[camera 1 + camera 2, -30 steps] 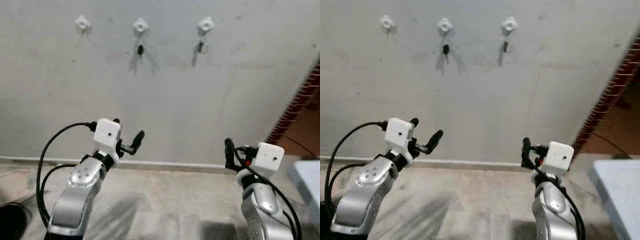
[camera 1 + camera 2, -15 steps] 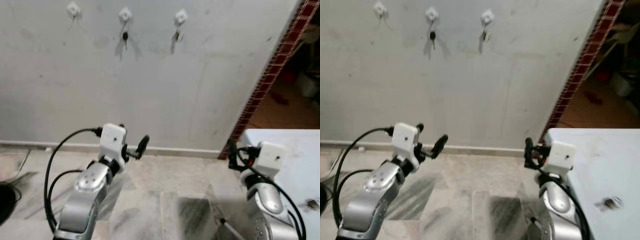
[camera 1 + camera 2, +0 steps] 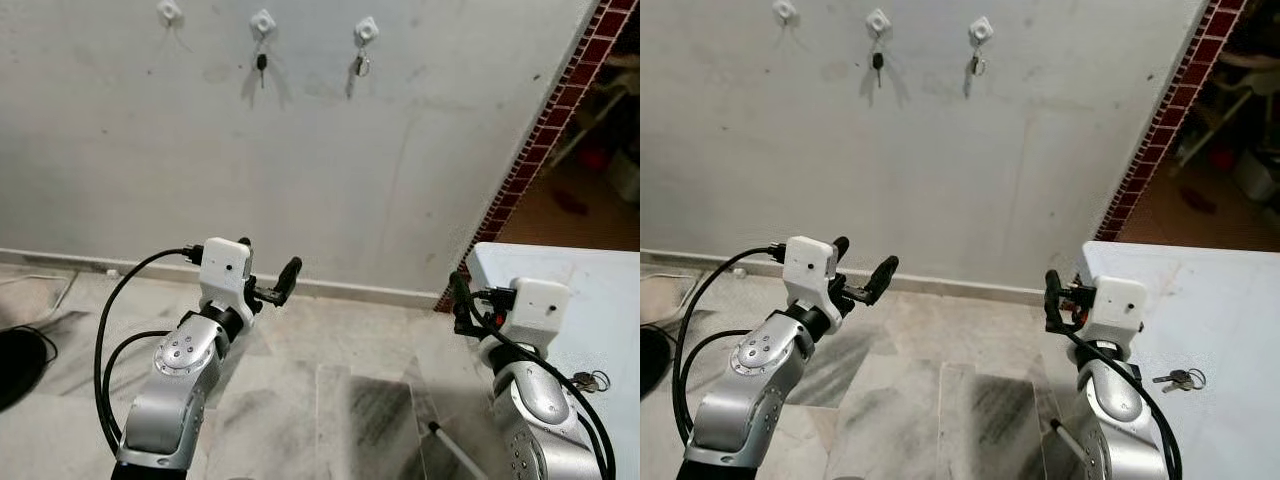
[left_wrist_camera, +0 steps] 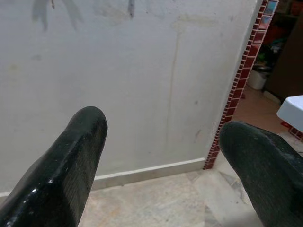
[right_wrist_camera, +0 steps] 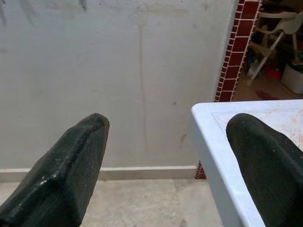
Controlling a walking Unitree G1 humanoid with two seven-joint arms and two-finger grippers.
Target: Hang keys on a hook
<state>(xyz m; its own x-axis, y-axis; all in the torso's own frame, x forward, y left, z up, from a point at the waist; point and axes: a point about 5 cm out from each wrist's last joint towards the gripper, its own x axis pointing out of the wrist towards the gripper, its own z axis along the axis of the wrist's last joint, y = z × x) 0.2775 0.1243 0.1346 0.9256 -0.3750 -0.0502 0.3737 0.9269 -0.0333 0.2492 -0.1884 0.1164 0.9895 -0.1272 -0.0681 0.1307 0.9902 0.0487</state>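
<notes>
Keys [image 3: 1180, 379] lie on the white table [image 3: 1230, 300] at near right, newly in view since the camera swung right. Three wall hooks [image 3: 877, 19] sit far left. Left gripper [image 3: 862, 270] and right gripper [image 5: 165, 165] both hover spread, empty.

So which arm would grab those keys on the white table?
Probably the right. The keys lie on the table just beside the right gripper, which is open and empty. The left gripper, also open, is across the floor, farther away.
</notes>
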